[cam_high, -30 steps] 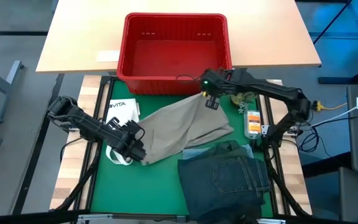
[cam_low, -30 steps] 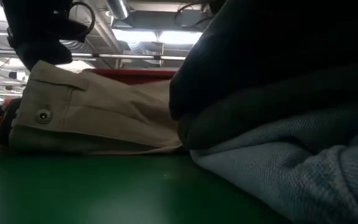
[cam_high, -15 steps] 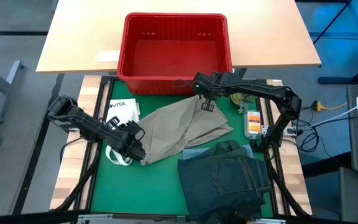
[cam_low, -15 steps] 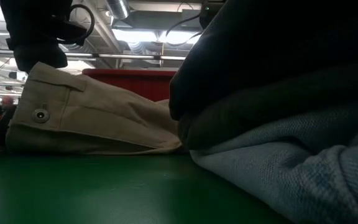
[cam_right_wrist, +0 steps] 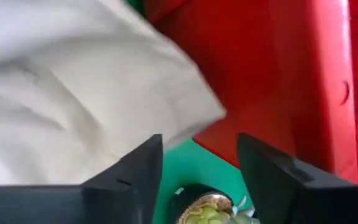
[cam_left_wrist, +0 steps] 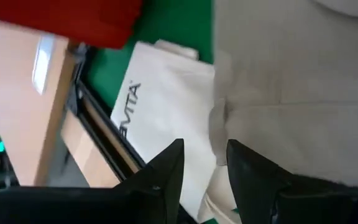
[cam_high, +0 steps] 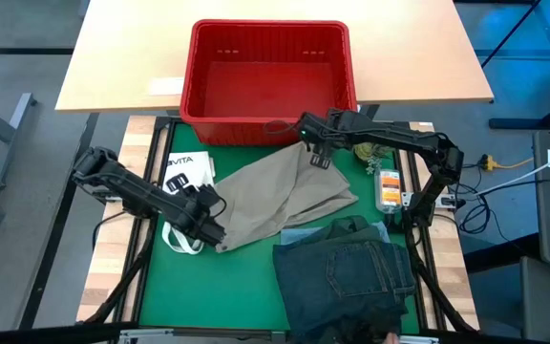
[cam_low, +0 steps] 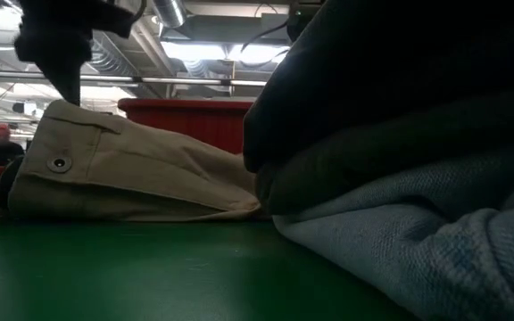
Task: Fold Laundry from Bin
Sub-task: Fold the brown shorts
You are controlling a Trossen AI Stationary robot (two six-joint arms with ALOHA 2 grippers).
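Note:
A khaki-beige garment [cam_high: 285,196] lies spread on the green mat [cam_high: 246,287], its buttoned waistband [cam_low: 56,156] toward the left. My left gripper [cam_high: 212,229] hovers open just above that waistband end [cam_left_wrist: 291,81]. My right gripper [cam_high: 316,156] stands open over the garment's far corner [cam_right_wrist: 61,81], beside the red bin [cam_high: 267,27]. Folded jeans [cam_high: 351,272] and dark pieces sit stacked at the near right. From above, the bin's inside looks bare.
A white tote bag [cam_high: 187,170] lies on the mat's left, partly under the khaki piece. An orange-labelled object [cam_high: 388,189] and a small green thing [cam_high: 369,151] sit at the right rail. The bin stands on a wooden table [cam_high: 113,57] beyond the mat.
My right gripper has gone a little down and toward the table's left, and the khaki garment's far end has sunk onto the mat. My left gripper has come down a little toward the waistband, still open. The garment now lies flat.

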